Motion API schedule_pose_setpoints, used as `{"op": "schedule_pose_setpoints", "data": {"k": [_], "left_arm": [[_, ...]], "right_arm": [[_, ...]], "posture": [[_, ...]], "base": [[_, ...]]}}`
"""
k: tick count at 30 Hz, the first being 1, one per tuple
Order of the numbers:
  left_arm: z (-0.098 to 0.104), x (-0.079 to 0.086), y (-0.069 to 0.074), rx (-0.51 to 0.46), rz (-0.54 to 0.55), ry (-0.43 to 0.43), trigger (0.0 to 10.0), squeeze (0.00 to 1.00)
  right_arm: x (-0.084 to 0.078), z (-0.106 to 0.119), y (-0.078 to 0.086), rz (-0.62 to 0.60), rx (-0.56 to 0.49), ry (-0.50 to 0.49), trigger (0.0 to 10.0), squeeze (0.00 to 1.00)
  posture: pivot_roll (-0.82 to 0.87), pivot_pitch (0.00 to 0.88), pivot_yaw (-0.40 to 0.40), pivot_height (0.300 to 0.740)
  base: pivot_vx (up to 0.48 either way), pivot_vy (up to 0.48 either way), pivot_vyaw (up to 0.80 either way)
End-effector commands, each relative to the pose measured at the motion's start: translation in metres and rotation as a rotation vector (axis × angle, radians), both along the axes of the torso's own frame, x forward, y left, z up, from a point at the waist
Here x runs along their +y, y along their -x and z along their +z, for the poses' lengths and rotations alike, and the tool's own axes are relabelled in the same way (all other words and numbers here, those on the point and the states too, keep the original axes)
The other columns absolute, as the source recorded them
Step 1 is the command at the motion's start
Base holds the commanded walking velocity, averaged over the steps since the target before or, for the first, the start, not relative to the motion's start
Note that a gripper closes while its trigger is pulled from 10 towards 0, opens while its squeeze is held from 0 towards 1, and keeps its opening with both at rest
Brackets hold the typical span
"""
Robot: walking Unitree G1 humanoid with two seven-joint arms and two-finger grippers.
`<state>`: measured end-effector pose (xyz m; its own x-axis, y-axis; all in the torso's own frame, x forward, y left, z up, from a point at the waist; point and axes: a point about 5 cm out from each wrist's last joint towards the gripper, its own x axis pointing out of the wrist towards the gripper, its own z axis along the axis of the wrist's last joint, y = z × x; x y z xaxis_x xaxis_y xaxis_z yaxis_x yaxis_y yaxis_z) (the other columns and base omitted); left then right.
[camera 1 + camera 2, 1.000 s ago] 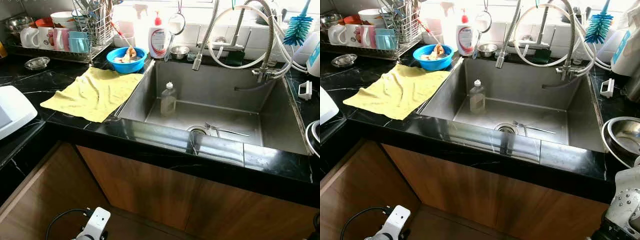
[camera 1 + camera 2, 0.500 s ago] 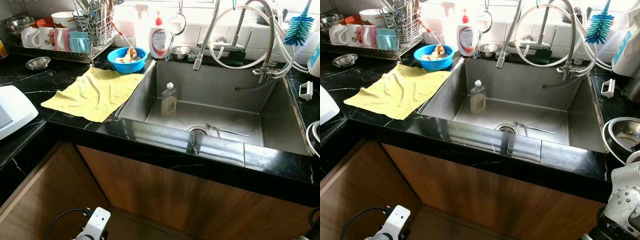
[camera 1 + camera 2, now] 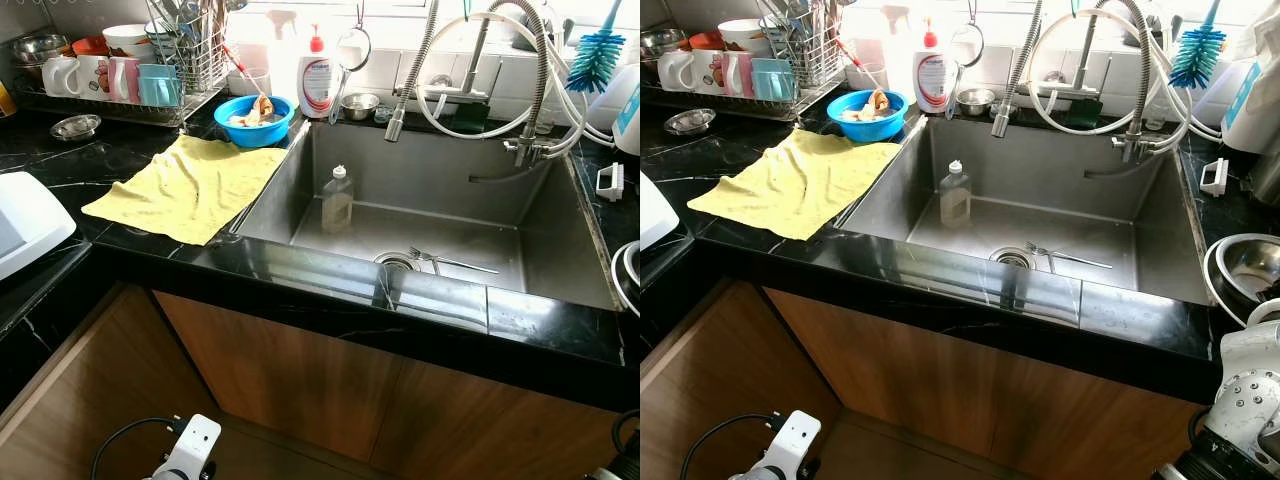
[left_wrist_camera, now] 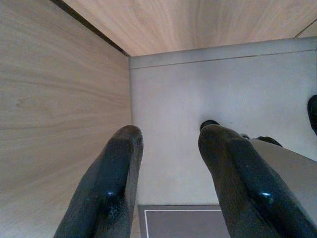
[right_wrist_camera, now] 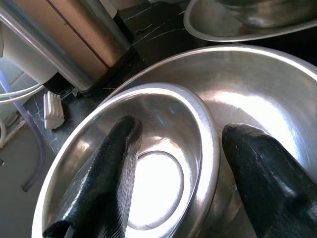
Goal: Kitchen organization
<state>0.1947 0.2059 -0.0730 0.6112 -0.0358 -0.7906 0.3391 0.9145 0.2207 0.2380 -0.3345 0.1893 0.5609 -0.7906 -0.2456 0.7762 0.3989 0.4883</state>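
Staying still beside the counter, right gripper (image 5: 178,173) spreading wide black fingers (image 5: 99,188) over the small shiny steel bowl (image 5: 148,148), holding nothing, getting ready to grab it; left gripper (image 4: 168,178) hanging open, empty

left claw (image 4: 168,173): fingers parted, arm hanging low | right claw (image 5: 181,173): fingers spread wide, pointing nearly sideways

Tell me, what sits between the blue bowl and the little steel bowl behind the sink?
A soap bottle, standing upright between the blue bowl and steel bowl, seen from the head.
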Motion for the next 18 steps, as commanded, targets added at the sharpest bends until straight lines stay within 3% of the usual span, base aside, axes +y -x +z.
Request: {"op": "schedule_pose_setpoints", "data": {"k": [1, 3, 4, 6, 18], "left_arm": [[-0.0012, 0.002, 0.0029, 0.012, -0.021, -0.021, 10.0, 0.0], [-0.0013, 0.002, 0.003, 0.012, -0.023, -0.022, 10.0, 0.0], [-0.0013, 0.002, 0.003, 0.012, -0.023, -0.022, 10.0, 0.0], [-0.0014, 0.002, 0.0032, 0.013, -0.024, -0.023, 10.0, 0.0], [-0.0007, 0.0013, 0.0017, 0.009, -0.025, -0.019, 10.0, 0.0]], "right_arm": [[0.0029, -0.0076, -0.0027, 0.004, 0.007, -0.061, 4.4, 0.0], [0.0032, -0.0081, -0.0035, 0.003, 0.0, -0.076, 1.1, 0.0], [0.0033, -0.0082, -0.0037, 0.003, -0.001, -0.078, 1.1, 0.0], [0.0042, -0.009, -0.0047, 0.006, -0.013, -0.1, 0.0, 0.0], [0.0044, -0.0096, -0.0074, 0.003, -0.023, -0.13, 0.0, 0.0]], "posture": [[-0.07, 0.0, 0.02, 0.74], [-0.07, 0.0, 0.02, 0.74], [-0.07, 0.0, 0.02, 0.74], [-0.07, 0.0, 0.019, 0.74], [-0.07, 0.0, 0.019, 0.74]], "base": [[0.0, 0.0, 0.0], [0.0, 0.0, 0.0], [0.0, 0.0, 0.0], [0.0, 0.0, 0.0], [0.0, 0.0, 0.0]]}}
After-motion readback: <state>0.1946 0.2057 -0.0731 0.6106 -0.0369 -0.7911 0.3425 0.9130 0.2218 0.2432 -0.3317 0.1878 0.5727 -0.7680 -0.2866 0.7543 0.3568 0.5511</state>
